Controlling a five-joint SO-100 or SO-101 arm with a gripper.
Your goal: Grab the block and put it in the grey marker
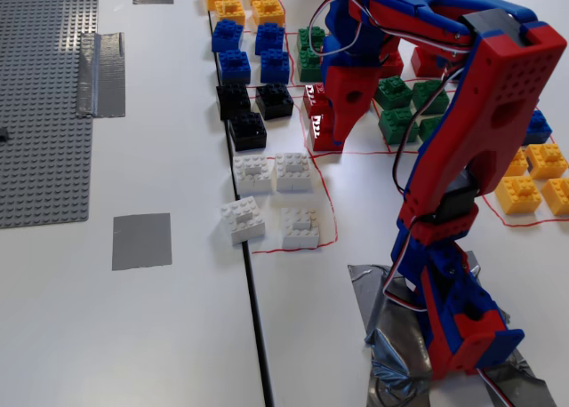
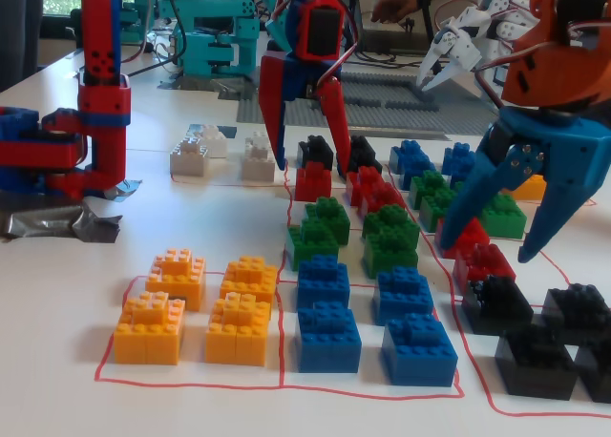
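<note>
Hidden: in a fixed view the arm's blue-and-red body covers most of the red-outlined area at 12 to 1 o'clock, so you see only part of the red block (image 1: 316,114) and cannot count the other red bricks there.
Gripper: your gripper (image 2: 305,160) points down with its red fingers (image 2: 272,103) spread wide, one on each side of the red block (image 2: 313,181); neither finger is clearly touching it, and the block sits on the table.
Block place: just right of the black bricks (image 1: 247,114) in the steeper view, at about 1 o'clock from the white bricks (image 1: 271,196).
Grey marker: the flat dark-grey square (image 1: 141,241) lies at 9 o'clock from the white bricks, across the black table seam (image 1: 252,309), well apart from the block, with nothing on it.
Outlined areas: red pen lines box the bricks by colour; the front boxes hold four orange bricks (image 2: 196,308) and four blue bricks (image 2: 368,318).
Cut off: the grey studded baseplate (image 1: 44,96) runs out of frame at 10 o'clock, with a silver tape strip (image 1: 100,74) on its edge.
Second robot: an orange-and-blue claw (image 2: 530,184) stands over bricks at 3 o'clock, partly cropped.
</note>
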